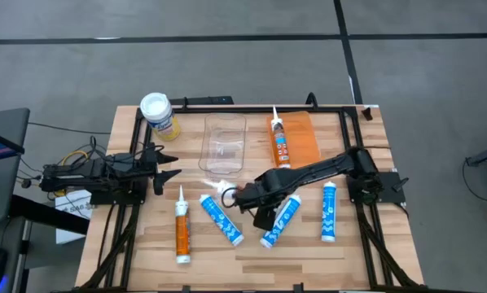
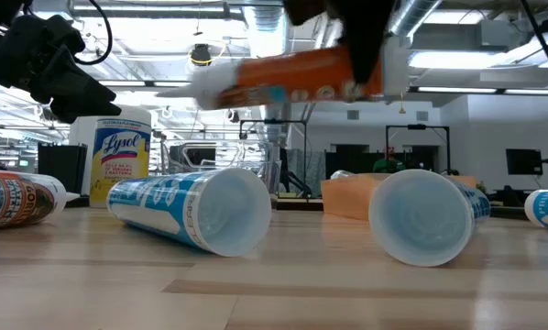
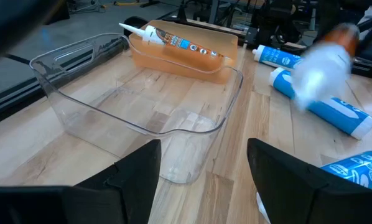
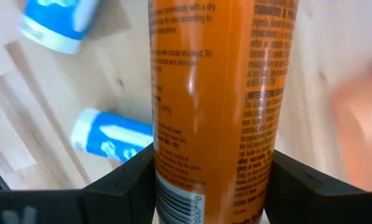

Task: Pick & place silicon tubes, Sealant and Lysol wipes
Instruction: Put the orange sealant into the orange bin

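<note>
My right gripper (image 1: 242, 195) is shut on an orange sealant tube (image 2: 292, 78), held in the air above the table's middle. Its white nozzle (image 1: 219, 187) points toward the table's left. A second orange tube (image 1: 181, 229) and three blue-and-white silicone tubes (image 1: 221, 218) (image 1: 280, 221) (image 1: 329, 212) lie on their sides on the wood. The Lysol wipes (image 1: 156, 114), with a white lid and yellow label, stand upright at the far left corner. My left gripper (image 1: 166, 167) is open and empty, left of the clear bin (image 3: 142, 99). My right gripper pinches the orange tube's round body (image 4: 211, 137) between its two fingers (image 4: 130, 177), which lie across the tube. In the low view the hold is toward the tube's flat back end (image 2: 370, 73). The tube is lifted clear and about level.
A clear plastic bin (image 1: 225, 145) stands at the far middle. Beside it, an orange tray (image 1: 307, 134) holds a third orange tube (image 1: 279, 140). A black frame runs along the table's edges. Cables (image 1: 72, 159) lie beyond the left edge.
</note>
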Available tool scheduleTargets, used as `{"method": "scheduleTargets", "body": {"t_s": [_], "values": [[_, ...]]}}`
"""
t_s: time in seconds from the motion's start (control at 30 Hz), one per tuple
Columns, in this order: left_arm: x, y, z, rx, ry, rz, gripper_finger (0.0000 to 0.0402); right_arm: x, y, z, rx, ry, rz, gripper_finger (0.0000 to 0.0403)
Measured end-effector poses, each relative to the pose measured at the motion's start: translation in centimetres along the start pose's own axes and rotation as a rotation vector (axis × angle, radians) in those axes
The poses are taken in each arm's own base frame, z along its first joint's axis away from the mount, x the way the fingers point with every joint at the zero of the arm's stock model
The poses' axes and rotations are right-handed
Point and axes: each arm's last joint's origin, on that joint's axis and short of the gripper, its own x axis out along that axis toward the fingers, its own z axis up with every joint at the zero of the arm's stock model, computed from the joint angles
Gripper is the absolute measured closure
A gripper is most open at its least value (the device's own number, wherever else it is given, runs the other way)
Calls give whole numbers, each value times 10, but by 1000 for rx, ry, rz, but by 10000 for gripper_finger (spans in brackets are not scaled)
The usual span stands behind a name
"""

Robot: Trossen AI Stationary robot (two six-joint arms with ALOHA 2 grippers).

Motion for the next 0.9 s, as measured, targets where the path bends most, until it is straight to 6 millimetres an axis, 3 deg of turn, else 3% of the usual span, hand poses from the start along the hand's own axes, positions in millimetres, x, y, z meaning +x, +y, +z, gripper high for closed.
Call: {"method": "scheduleTargets", "body": {"t_s": [0.27, 0.43, 0.63, 0.9], "values": [[0, 0, 0, 5, 0, 0, 170, -60, -49, -23, 404, -139, -54, 192], [0, 0, 0, 5, 0, 0, 170, -83, -83, -26, 628, -228, -48, 194], [0, 0, 0, 4, 3, -14, 170, -82, -115, -15, 832, -230, -52, 189], [0, 0, 0, 4, 3, -15, 170, -60, -145, 8, 871, -190, -140, 191]]}}
